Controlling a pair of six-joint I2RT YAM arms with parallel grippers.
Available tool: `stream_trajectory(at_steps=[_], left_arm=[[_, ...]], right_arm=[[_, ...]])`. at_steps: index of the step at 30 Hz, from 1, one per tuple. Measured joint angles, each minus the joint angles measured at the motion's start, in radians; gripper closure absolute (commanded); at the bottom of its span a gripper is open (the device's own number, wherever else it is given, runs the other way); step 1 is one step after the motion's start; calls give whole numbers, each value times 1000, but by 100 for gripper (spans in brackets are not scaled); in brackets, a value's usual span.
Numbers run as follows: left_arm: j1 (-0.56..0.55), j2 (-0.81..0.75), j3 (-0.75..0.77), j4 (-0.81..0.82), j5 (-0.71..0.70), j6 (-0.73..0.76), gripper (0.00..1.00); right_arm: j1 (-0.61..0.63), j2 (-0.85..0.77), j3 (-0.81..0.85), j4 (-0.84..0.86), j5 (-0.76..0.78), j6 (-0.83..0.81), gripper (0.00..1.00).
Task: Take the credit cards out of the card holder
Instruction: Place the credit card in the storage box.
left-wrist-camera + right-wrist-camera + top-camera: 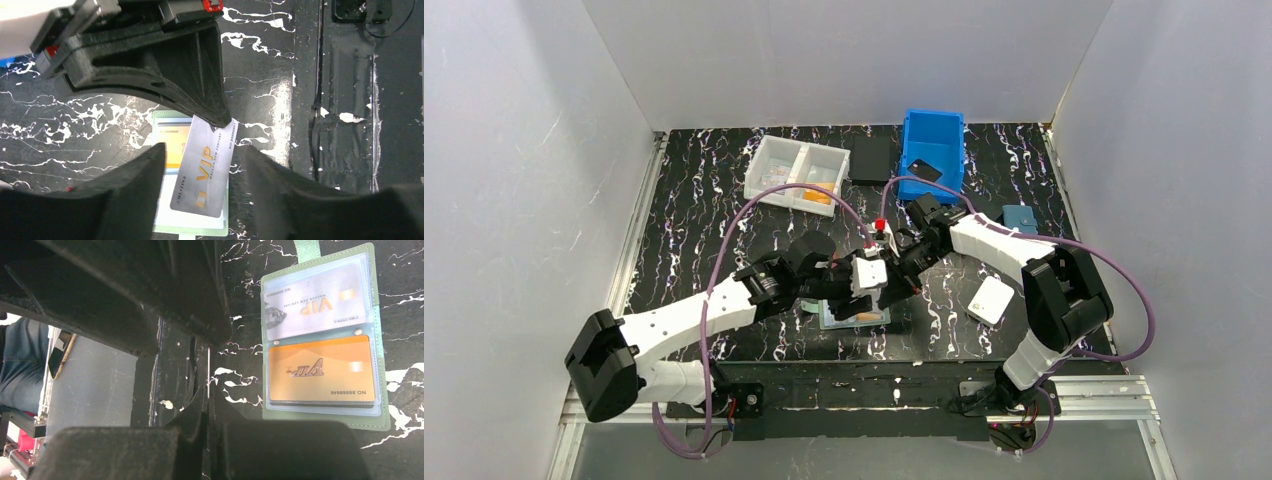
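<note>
**Card holder [325,417] open and flat at the near middle of the table, both grippers over it**

Left gripper [200,157]: fingers half spread, one on each side of the silver VIP card [202,175]. Cannot tell whether they touch its edges.

Right gripper [208,410]: fingers pressed together, the silver card pinched between them. In the left wrist view its tip meets one corner of the silver card.

Silver card: held up tilted above the card holder by the right gripper, with one corner past the green edge.

Orange card [320,370]: sits square in a clear pocket on one half, just beside a second silver one. A thin dark edge shows under it.

Card holder: sage green, spread open, inner pockets up, strap end pointing away from the orange card. It rests on the black marbled table [694,230], between the two arms.

Further out: a white wallet [990,300] lies to the right. A white divided tray [796,172], a black pad [871,158] and a blue bin [934,150] stand in a row along the far side, left to right.
</note>
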Motion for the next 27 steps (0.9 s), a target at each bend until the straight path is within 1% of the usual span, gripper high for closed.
stream_trajectory(at_steps=[8, 13, 15, 18, 24, 27], left_arm=[[0, 48, 32, -42, 5, -11, 64], [0, 55, 38, -56, 7, -7, 75], [0, 62, 46, -66, 6, -3, 77], [1, 77, 58, -72, 4, 2, 78], [2, 103, 65, -76, 2, 13, 72], [2, 109, 67, -78, -1, 20, 71]], right_arm=[[2, 0, 0, 0, 14, 0, 99], [5, 0, 0, 0, 22, 0, 99], [8, 0, 0, -1, 25, 0, 99], [9, 0, 0, -4, 34, 0, 99], [10, 0, 0, -8, 50, 0, 99], [10, 0, 0, -8, 52, 0, 99]])
